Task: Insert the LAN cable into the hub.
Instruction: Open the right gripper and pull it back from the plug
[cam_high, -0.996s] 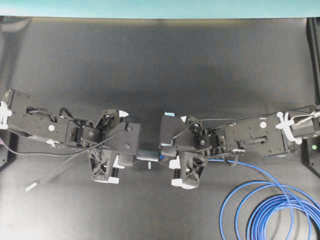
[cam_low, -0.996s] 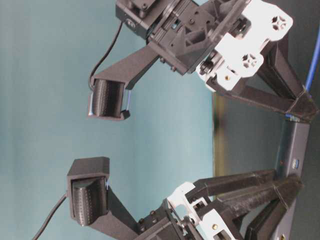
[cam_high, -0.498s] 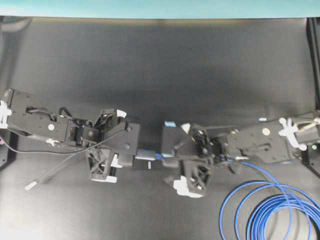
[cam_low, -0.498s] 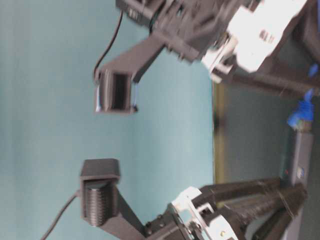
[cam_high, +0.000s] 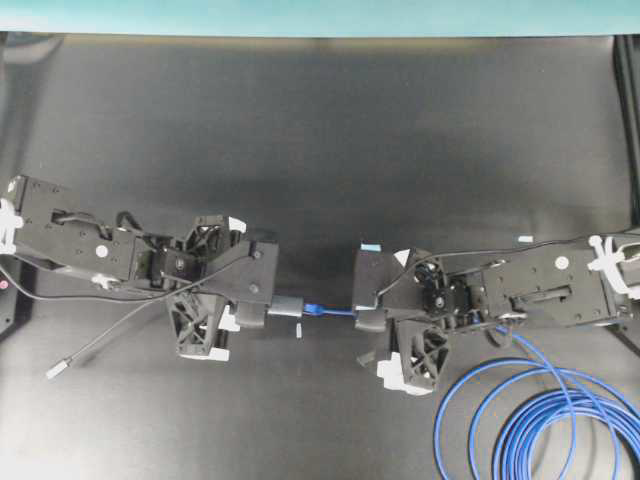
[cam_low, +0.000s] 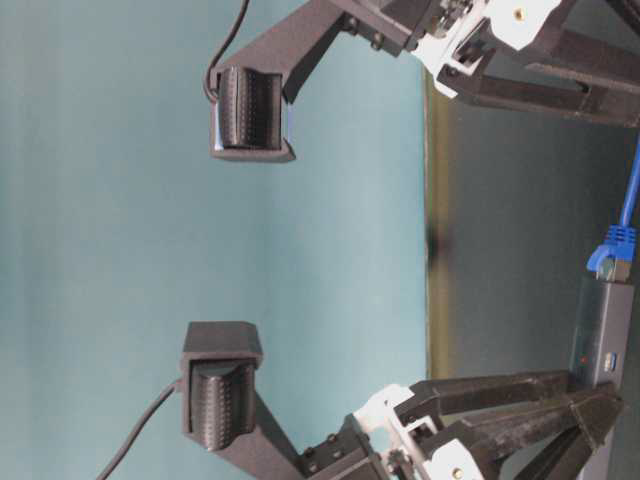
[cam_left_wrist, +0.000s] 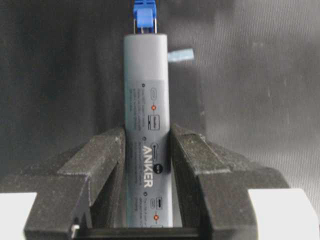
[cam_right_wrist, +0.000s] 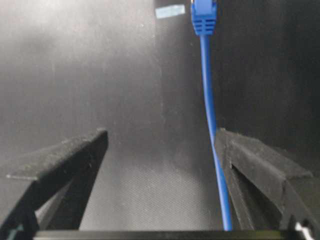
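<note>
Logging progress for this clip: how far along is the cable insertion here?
Looks essentially done: the LAN cable's blue boot sits at the end of the hub, apparently plugged in. In hand: the left gripper clamps the hub. The right gripper is open, the cable running loose between its fingers. Left: perhaps only setting the hub down.

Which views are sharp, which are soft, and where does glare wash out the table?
Left wrist view: sharp, the hub label readable. Right wrist view: pale glare across the table at left; the cable clear, the near end effector fingers soft. Table-level view: soft, a dark smear at the table edge. Overhead view: even, slightly grainy.
</note>
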